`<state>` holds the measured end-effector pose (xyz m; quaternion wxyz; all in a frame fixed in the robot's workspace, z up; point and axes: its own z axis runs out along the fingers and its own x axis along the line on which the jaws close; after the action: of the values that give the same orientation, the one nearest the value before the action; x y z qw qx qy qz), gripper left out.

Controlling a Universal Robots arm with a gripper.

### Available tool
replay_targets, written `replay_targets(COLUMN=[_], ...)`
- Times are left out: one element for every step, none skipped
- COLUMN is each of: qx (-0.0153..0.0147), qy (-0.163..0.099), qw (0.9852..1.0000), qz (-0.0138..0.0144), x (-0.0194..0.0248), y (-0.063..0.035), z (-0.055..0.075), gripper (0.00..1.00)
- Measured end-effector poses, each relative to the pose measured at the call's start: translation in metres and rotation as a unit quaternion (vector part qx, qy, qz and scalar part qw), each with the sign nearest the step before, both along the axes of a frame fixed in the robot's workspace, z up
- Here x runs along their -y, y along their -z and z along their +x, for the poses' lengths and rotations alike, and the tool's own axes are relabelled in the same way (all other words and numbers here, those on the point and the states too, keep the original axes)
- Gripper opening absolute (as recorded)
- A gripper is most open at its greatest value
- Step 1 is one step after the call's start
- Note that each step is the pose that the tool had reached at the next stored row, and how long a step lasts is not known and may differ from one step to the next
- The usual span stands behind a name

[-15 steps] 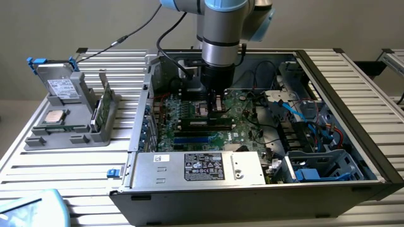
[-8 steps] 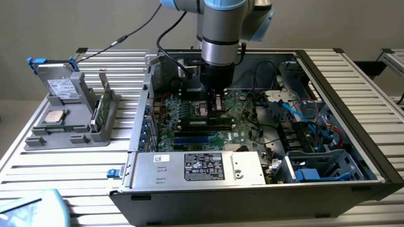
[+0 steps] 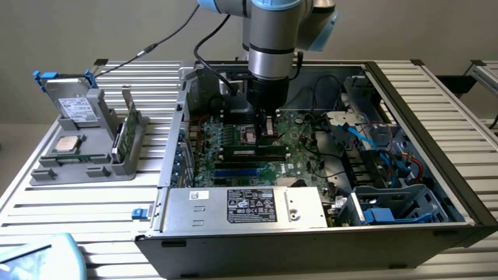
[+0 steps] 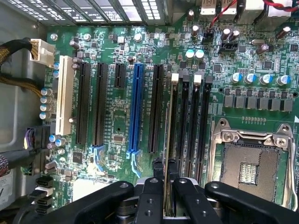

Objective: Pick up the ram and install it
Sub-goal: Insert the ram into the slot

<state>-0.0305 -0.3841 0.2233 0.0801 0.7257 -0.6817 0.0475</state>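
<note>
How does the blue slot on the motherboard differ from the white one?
The blue slot is slim; the white slot is wider. The blue slot lies between black slots; the white slot is the outermost, by the case wall. Both are long, empty and parallel.

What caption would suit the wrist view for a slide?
Gripper holds the ram edge-on at the memory slots.

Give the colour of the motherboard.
Green; the motherboard shows best in the wrist view.
</note>
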Motion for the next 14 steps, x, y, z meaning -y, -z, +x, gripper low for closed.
replay_targets(qx=[0.0, 0.0001, 0.0, 0.0001, 0.0001, 0.0001, 0.0001, 0.0001, 0.0001, 0.0001, 0.0001, 0.0001, 0.0003, 0.0009], qy=[0.0, 0.0, 0.0, 0.0, 0.0, 0.0, 0.0, 0.0, 0.0, 0.0, 0.0, -0.001, -0.001, -0.001], qw=[1.0, 1.0, 1.0, 1.0, 1.0, 1.0, 1.0, 1.0, 1.0, 1.0, 1.0, 1.0, 1.0, 0.9999], qz=[-0.0006, -0.0009, -0.0011, -0.0013, -0.0015, -0.002, -0.0026, -0.0033, -0.0039, -0.0048, -0.0057, -0.0069, -0.0085, -0.0102], x=[-0.001, -0.0029, -0.0047, -0.006, -0.0066, -0.0066, -0.0066, -0.0067, -0.0067, -0.0067, -0.0067, -0.0067, -0.0068, -0.0069], y=[0.0, 0.0, 0.0, 0.0, 0.0001, 0.0, 0.0, 0.0, 0.0, 0.0, 0.0001, 0.0, 0.0, 0.0], z=[0.0, 0.0, 0.0, 0.0, 0.0, 0.0, 0.0001, 0.0, 0.0, 0.0, 0.0, 0.0, -0.0001, -0.0001], gripper=[0.14, 0.14, 0.14, 0.14, 0.14, 0.14, 0.14, 0.14, 0.14, 0.14, 0.14, 0.14, 0.14, 0.14])
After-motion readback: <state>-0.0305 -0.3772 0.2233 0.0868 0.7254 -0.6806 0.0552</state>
